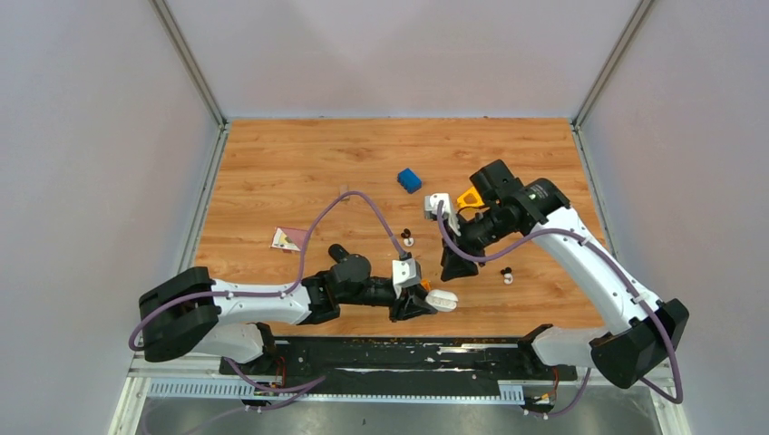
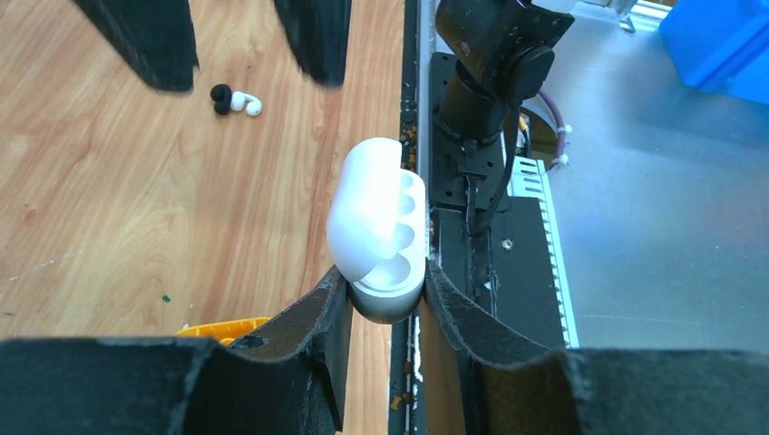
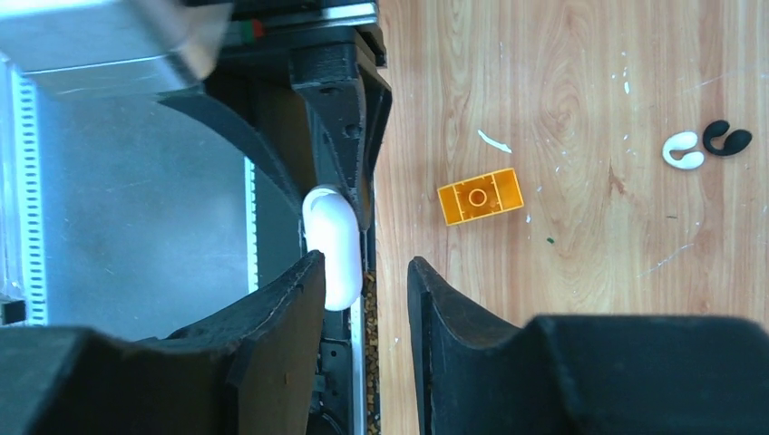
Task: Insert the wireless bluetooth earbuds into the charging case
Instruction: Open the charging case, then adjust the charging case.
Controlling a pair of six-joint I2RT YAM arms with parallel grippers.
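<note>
Top external, left to right: counts one card on the table, then the left gripper clenched on the one case at the near edge, lid up, wells empty. Finds first earbud loose, one blue block beyond it, one orange block beside the case. Places right gripper just beside the case, jaws parted, empty. Finds second earbud loose. Judges case opened and presented; both earbuds yet to seat.
</note>
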